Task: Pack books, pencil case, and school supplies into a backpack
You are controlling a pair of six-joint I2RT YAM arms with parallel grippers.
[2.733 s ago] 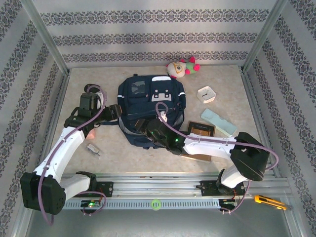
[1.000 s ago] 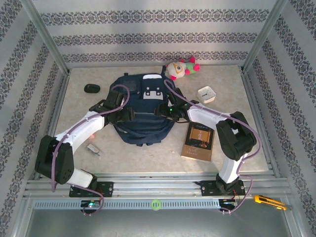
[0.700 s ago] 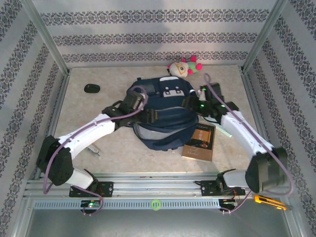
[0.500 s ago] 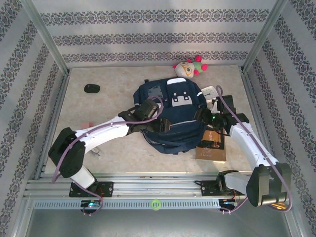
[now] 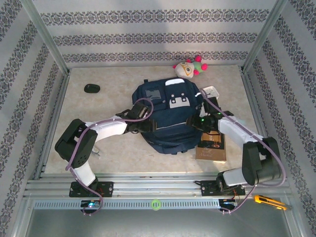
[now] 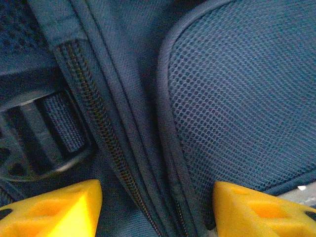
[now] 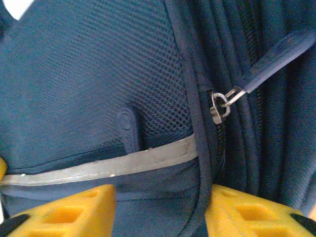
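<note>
Both on backpack point(image 5: 170, 116), left end effector point(image 6: 155, 192), right end effector point(image 7: 160, 195) (jaws apart)

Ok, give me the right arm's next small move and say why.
Probably ease the right gripper forward and a little right, then shut it on the fabric tab of the zipper pull. The backpack looks zipped shut, the tab hangs just ahead of the parted jaws, and the book lies outside beside it.

Free tabletop point(image 5: 111, 81) left of backpack point(image 5: 170, 126)
</note>
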